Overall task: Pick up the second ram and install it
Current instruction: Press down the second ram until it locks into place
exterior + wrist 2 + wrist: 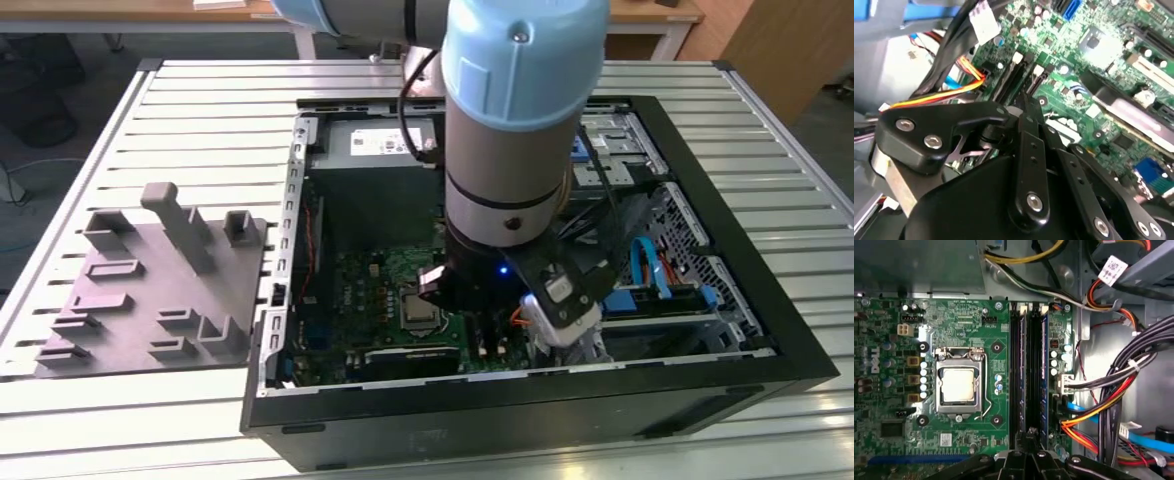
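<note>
- I see the arm (pixel 521 120) reaching down into the open computer case (pixel 721 330), which lies on the slatted worktop (pixel 200 110).
- The gripper (pixel 1030 436) sits low over the motherboard (pixel 954 330), at one end of the memory slots (pixel 1029 370); the second wrist view shows it there as well (pixel 1026 107).
- I read the gripper fingers as drawn together to a narrow tip; I cannot tell whether they grip anything.
- In the first wrist view, the second ram (pixel 1044 375) stands on edge in a slot, on the side away from the processor socket (pixel 958 385). A further dark strip (pixel 1017 375) occupies a parallel slot nearer the socket.
- The gripper tip points at the slots between those two strips; I cannot tell whether it touches the second ram.
- A bundle of black, red, yellow and orange cables (pixel 1114 390) runs just beside the slots.
- The gray holder tray (pixel 154 290) rests on the worktop to the exterior view's left of the case.
</note>
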You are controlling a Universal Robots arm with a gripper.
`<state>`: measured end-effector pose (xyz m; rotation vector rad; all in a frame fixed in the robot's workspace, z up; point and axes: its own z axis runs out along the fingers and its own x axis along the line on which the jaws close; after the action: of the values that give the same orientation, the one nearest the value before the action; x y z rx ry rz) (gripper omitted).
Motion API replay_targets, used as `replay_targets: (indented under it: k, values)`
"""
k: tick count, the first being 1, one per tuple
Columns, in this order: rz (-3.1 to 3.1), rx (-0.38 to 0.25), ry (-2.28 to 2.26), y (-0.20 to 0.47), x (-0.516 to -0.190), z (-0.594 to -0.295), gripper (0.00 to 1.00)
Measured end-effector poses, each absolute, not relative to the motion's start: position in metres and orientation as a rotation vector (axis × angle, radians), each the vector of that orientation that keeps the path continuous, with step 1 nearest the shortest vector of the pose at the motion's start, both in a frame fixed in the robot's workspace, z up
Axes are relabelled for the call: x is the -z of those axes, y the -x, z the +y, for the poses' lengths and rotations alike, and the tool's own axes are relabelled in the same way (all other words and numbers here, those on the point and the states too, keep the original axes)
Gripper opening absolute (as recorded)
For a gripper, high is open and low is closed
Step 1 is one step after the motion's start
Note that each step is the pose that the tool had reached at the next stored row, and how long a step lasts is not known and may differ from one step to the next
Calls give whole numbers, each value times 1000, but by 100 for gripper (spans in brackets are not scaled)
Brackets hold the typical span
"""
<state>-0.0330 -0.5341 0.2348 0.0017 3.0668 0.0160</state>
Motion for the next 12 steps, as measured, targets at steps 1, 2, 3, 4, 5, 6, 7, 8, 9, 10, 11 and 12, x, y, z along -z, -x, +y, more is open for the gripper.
replay_targets:
  k: [1,2,3,4,5,6,7,8,9,10,11,12]
  values:
    - [3067,-5,-1,33,-235,-531,10]
    - [3067,6,-1,33,-235,-528,10]
    - [3068,13,0,33,-235,-523,10]
    - [3068,18,0,33,-235,-519,10]
    - [3069,22,0,33,-234,-515,10]
    - [3069,26,0,33,-234,-511,10]
    - [3070,29,0,33,-234,-506,10]
    - [3070,30,0,33,-233,-502,10]
    - [3070,31,0,33,-233,-497,10]
    - [3070,31,0,33,-233,-493,10]
    - [3070,31,0,33,-232,-488,10]
    - [3070,31,0,33,-232,-484,10]
